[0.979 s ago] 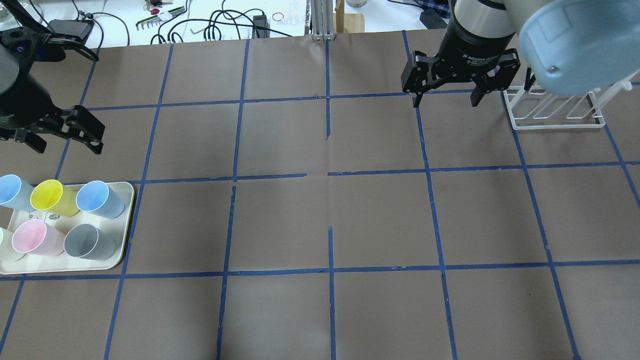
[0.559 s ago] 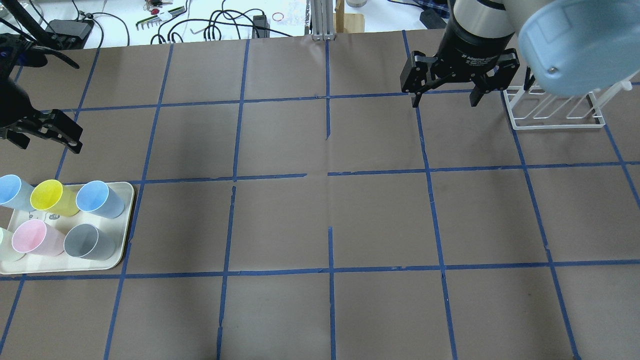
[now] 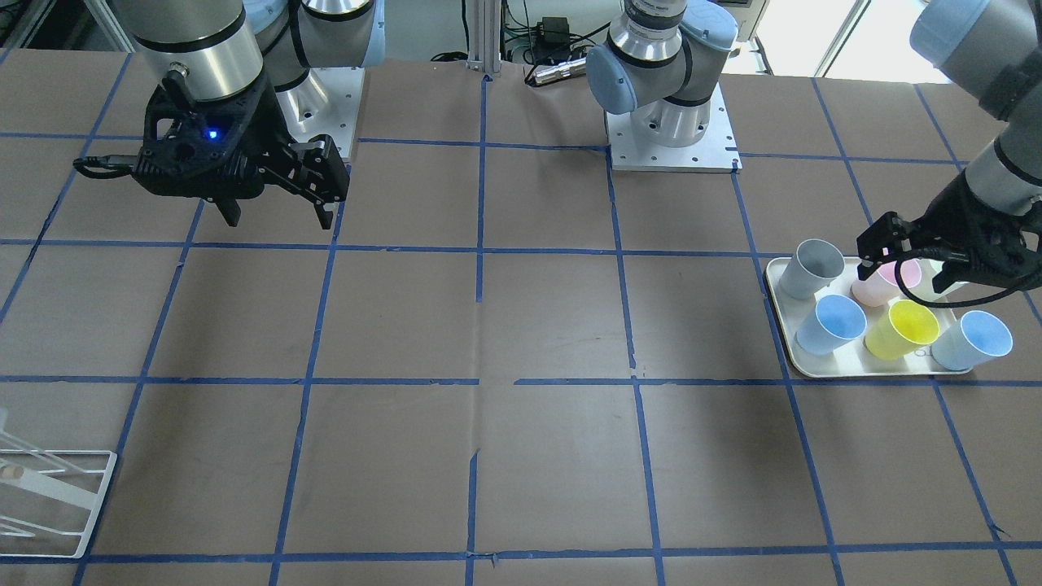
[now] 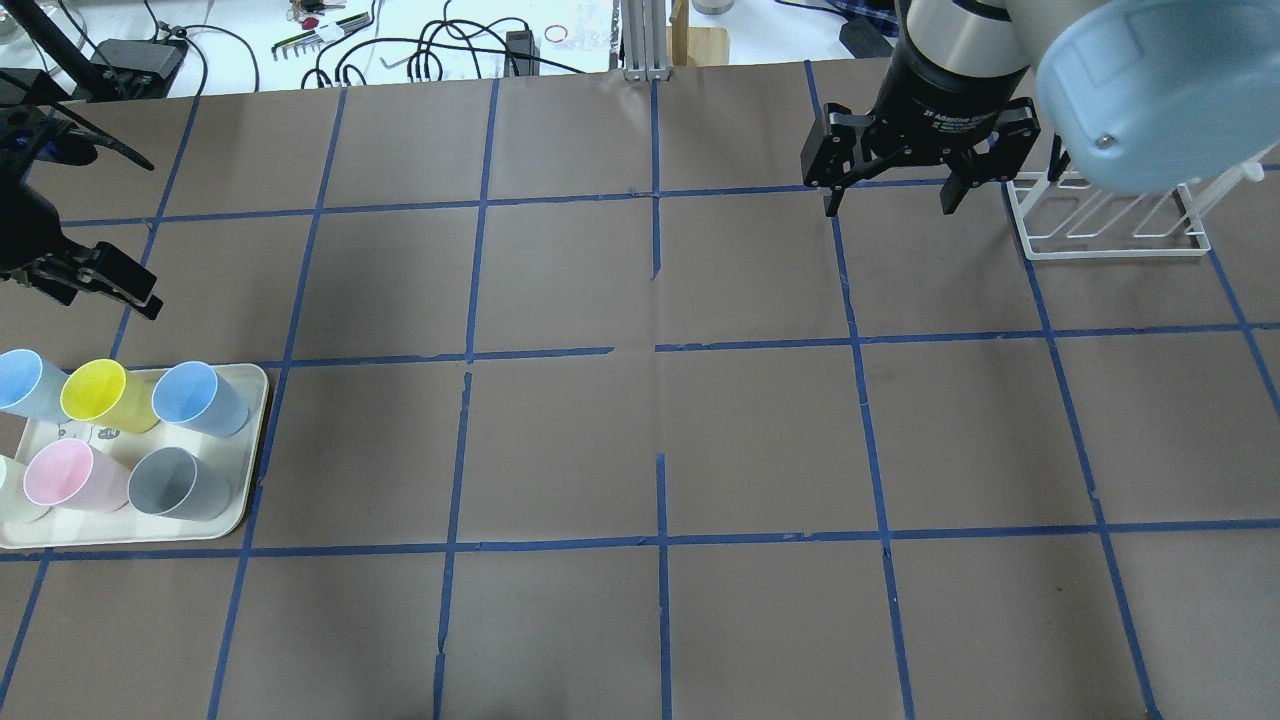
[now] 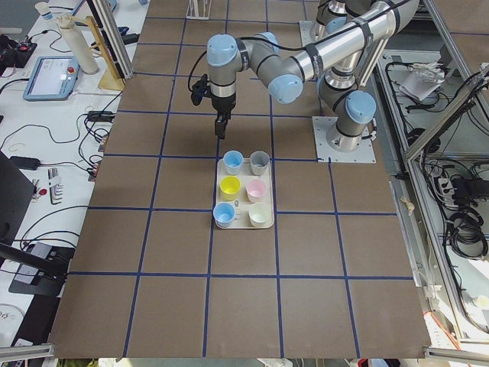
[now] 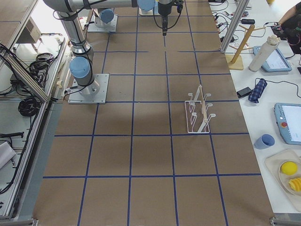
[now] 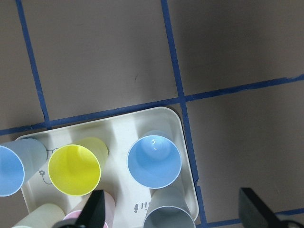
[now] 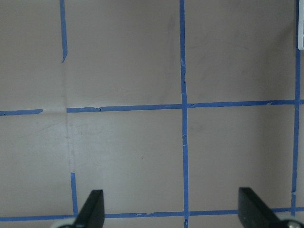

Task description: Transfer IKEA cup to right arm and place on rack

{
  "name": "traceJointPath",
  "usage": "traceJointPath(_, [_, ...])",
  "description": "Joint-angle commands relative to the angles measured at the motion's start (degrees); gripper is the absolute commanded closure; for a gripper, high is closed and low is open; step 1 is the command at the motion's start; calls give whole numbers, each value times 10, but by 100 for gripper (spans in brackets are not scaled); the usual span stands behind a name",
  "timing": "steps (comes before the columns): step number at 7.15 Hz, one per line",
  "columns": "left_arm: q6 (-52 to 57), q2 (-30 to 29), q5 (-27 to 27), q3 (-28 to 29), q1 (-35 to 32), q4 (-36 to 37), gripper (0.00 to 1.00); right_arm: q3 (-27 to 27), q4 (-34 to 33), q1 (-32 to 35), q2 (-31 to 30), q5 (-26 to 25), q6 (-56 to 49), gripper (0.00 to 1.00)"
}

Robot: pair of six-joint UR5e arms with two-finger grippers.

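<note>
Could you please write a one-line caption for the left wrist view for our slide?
The open left gripper hovers over the beige tray, with a blue IKEA cup at frame centre.

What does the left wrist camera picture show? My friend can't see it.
Seen from straight above, a blue cup stands on a cream tray, with a yellow cup beside it and a grey cup below. The tray sits on a brown table with blue tape lines. Two black jaws poke in at the bottom, wide apart and empty.
</note>
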Motion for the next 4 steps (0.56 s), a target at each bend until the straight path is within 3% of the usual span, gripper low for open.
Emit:
traceJointPath(1, [75, -38, 3, -7, 29, 54, 0, 0, 0, 0, 0, -1, 0, 0])
traceJointPath(2, [107, -60, 3, -6, 39, 59, 1, 0, 0, 0, 0, 0, 0, 0])
traceJointPath(3, [110, -78, 3, -7, 40, 75, 13, 0, 0, 0, 0, -1, 0, 0])
traceJointPath(4, [111, -91, 3, -6, 40, 80, 13, 0, 0, 1, 0, 0, 1, 0])
